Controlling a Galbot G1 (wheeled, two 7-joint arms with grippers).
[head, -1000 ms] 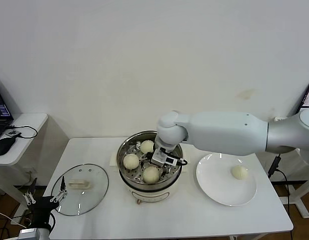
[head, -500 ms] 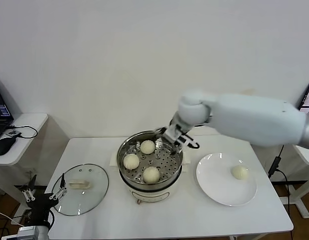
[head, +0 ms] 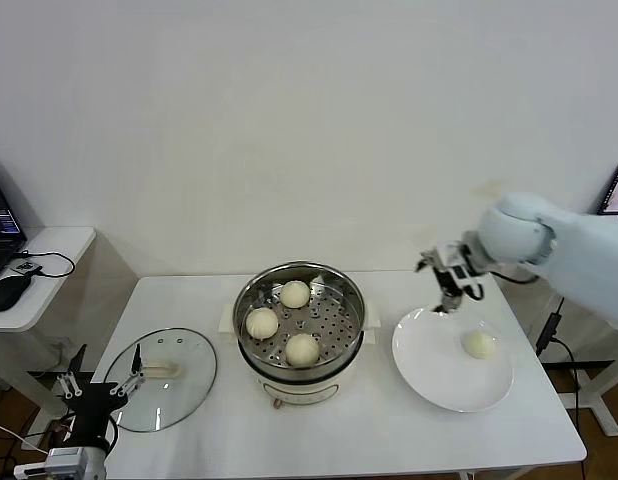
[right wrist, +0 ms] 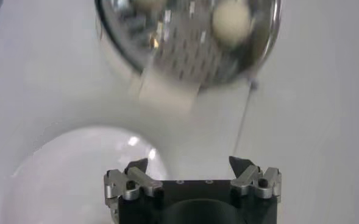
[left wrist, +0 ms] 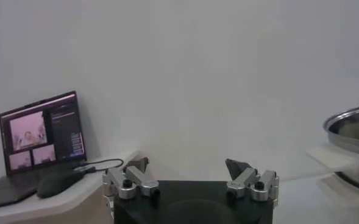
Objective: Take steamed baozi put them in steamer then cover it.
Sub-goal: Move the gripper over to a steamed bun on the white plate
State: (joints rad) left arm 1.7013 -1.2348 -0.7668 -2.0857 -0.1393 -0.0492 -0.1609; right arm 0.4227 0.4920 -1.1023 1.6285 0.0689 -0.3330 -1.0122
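The steamer (head: 341, 296) stands mid-table with three steamed baozi on its tray: one at the back (head: 295, 294), one on the left (head: 261, 322), one in front (head: 302, 349). Another baozi (head: 478, 344) lies on the white plate (head: 434, 372). My right gripper (head: 433, 286) hovers open and empty over the plate's far left rim. The right wrist view shows its jaws (right wrist: 189, 164) apart above the plate (right wrist: 75, 176), with the steamer (right wrist: 167, 49) beyond. The cover (head: 184, 395) lies flat left of the steamer. My left gripper (head: 99, 385) waits open off the table's front-left corner.
A side table (head: 49, 245) at the far left carries a laptop (left wrist: 42, 131) and a mouse (head: 7, 288). A wall stands close behind the table. Bare tabletop (head: 369, 435) lies in front of the steamer and plate.
My right arm has lifted out of the steamer and swung right to the plate's far rim, empty. Three baozi stay in the steamer. The left gripper shifted slightly.
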